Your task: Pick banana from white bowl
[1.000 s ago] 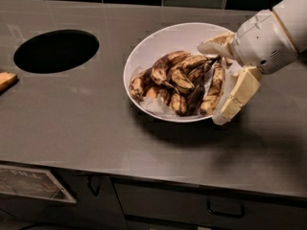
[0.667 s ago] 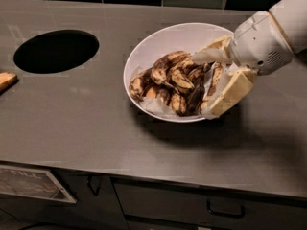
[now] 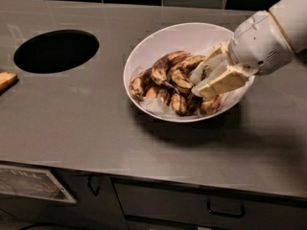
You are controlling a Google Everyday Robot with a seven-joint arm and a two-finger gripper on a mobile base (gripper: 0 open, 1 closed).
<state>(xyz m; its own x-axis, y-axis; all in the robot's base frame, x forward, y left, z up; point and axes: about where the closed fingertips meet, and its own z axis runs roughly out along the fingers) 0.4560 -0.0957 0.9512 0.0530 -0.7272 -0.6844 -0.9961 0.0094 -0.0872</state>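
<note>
The white bowl (image 3: 163, 40) sits on the grey countertop, right of centre, holding several brown-spotted bananas (image 3: 169, 63). My gripper (image 3: 195, 84) reaches in from the right, its white wrist above the bowl's right rim. Its two cream fingers (image 3: 221, 82) have drawn together in the right half of the pile. A dark, almost black banana (image 3: 206, 73) shows in the narrow gap between them, mostly hidden by the fingers. The gripper is still low in the bowl.
A dark round hole (image 3: 56, 50) is cut in the countertop (image 3: 86, 119) at the left. An orange-brown object (image 3: 5, 80) lies at the left edge. Dark tiles run along the back; drawers with handles (image 3: 225, 210) are below the front edge.
The gripper has barely moved, and its fingers, wide apart a second ago, have closed together over the bananas on the right.
</note>
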